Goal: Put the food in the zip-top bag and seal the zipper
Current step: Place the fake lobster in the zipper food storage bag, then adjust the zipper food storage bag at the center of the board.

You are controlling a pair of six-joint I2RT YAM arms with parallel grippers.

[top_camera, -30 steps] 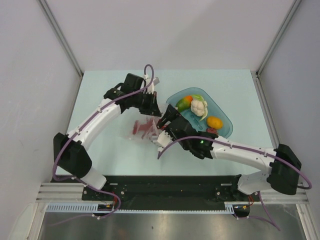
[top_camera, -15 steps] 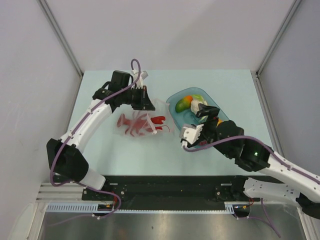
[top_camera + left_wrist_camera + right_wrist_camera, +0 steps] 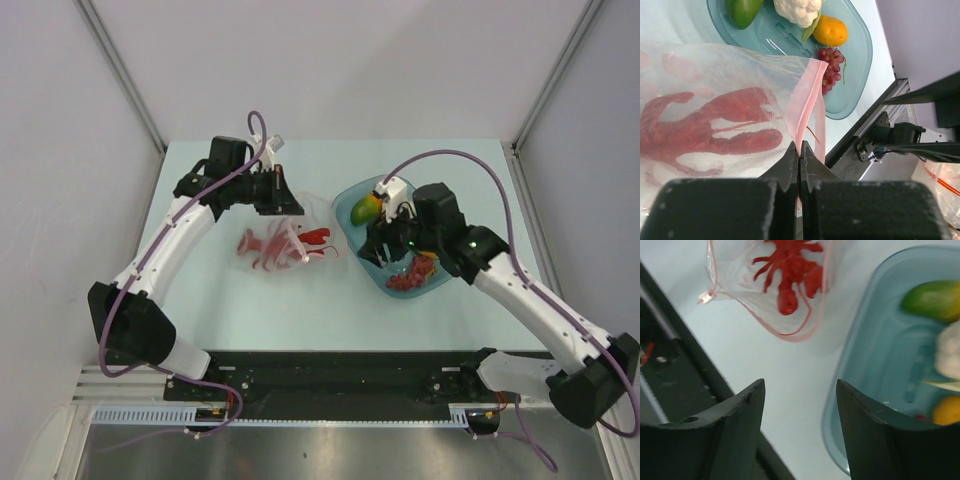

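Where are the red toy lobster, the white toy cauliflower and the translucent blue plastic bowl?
Red toy lobster (image 3: pixel 789 270): right wrist view, on its body.
White toy cauliflower (image 3: pixel 797 10): left wrist view, on its florets.
Translucent blue plastic bowl (image 3: pixel 880 360): right wrist view, on its bare floor.

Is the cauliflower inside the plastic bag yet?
No, the cauliflower lies in the blue bowl, outside the bag, which holds only the red lobster.
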